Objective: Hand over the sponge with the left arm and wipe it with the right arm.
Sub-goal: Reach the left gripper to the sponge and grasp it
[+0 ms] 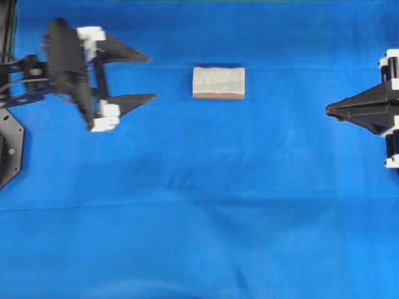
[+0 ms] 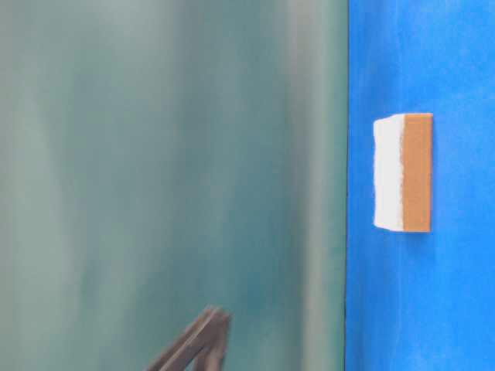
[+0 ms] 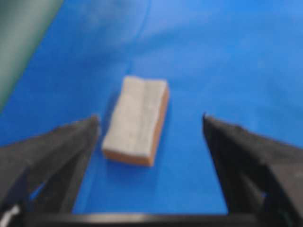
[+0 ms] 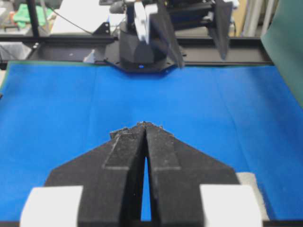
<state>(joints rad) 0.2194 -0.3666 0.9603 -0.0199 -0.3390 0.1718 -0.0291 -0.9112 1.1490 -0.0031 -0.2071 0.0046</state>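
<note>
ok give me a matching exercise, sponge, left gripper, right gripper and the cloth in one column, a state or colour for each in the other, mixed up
Column one:
1. sponge
2. left gripper
3. right gripper
4. cloth

Column two:
A. fingers pressed together
B. plain blue
C. fingers spread wide, holding nothing
D. grey-green top over an orange layer, lying untouched

Pairs: 1-D, 2-C, 3-A, 4-B

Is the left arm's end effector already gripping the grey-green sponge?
No, the open left end effector sits apart from the grey-green rectangular sponge on the blue cloth.
</note>
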